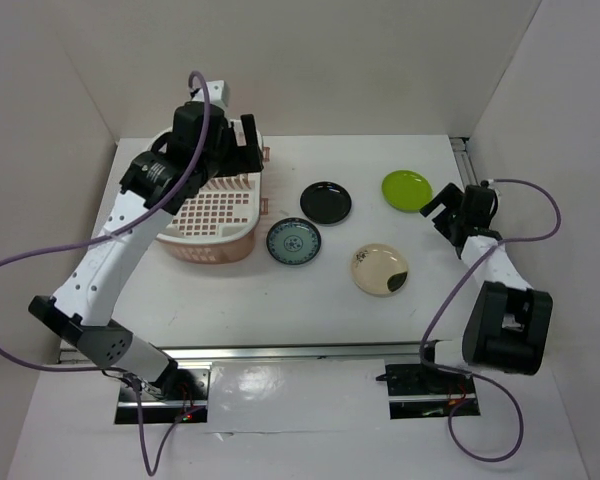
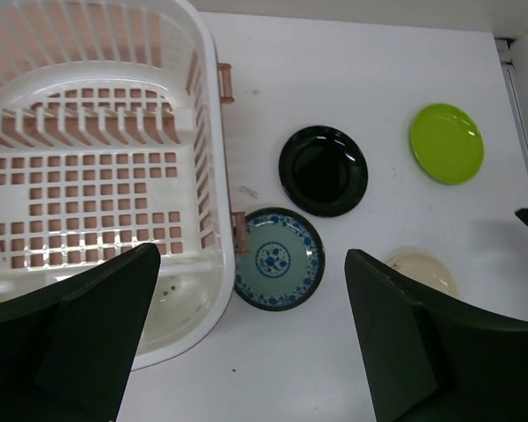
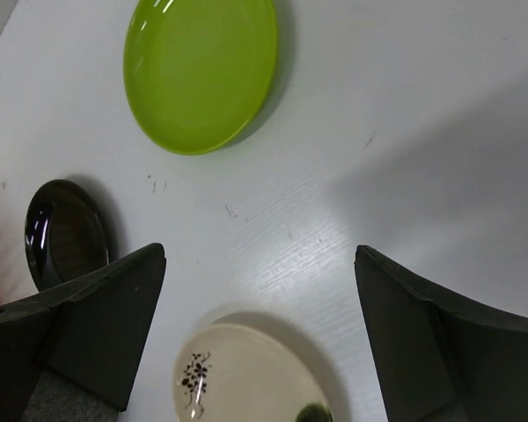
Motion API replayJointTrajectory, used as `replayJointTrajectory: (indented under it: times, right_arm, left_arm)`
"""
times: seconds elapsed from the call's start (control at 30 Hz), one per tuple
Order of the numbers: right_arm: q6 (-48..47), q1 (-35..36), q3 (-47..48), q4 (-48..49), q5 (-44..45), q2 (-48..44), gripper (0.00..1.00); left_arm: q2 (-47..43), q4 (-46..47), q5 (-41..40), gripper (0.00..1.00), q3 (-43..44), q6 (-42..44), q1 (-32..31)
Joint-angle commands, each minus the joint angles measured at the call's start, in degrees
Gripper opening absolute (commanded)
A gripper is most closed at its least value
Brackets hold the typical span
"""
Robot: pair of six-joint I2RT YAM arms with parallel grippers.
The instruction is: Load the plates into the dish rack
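Table (image 1: 310, 300): white and matte, filling the middle of the top view; a faint wood grain shows in the right wrist view.
Back wall (image 1: 330, 60): plain white panel standing along the table's far edge.
Left wall (image 1: 40, 150): white panel, slanting outward toward the near side.
Right wall (image 1: 565, 100): white panel, meeting the back wall at a vertical seam.
Near rail (image 1: 310, 352): silver metal bar along the table's near edge.
Corner rail (image 1: 463, 152): short metal strip at the far right corner.
Front ledge (image 1: 300, 385): glossy white, with a bright reflection.
Marks (image 3: 231, 212): small dark specks and scratches on the tabletop.
Light: soft and even from above, with blurred grey shadows.
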Motion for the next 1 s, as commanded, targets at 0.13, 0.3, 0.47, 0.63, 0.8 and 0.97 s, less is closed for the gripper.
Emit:
replayJointTrajectory:
  times: [0.13,0.3,0.47,0.63,0.8,0.97]
  right_arm:
    - [3.3,-2.1,-1.9,24.5,-9.9,12.3,0.94]
    - [3.3,-2.1,0.2,30.1,-8.7,22.1,0.92]
    - [3.3,-1.4,6.1,31.9,-6.7,30.3,0.86]
    - [3.3,-0.9,11.3,31.0,-5.5,35.7,0.83]
    - [3.8,-0.9,15.4,28.8,-5.4,41.3,0.74]
    - [4.9,-0.9,17.3,27.2,-6.0,44.1,0.58]
  left_arm:
    - [2.4,5.8,8.7,1.0,-0.7,-0.3,-0.7]
    - [4.3,6.3,12.5,1.0,-0.7,0.3,-2.4]
    - [5.5,6.3,15.0,1.0,1.1,1.6,-3.6]
    - [6.1,6.3,15.0,1.0,1.6,2.9,-3.6]
    - [6.1,6.3,13.2,1.0,1.6,3.9,-3.6]
    - [6.6,6.3,12.6,1.0,2.9,4.5,-3.6]
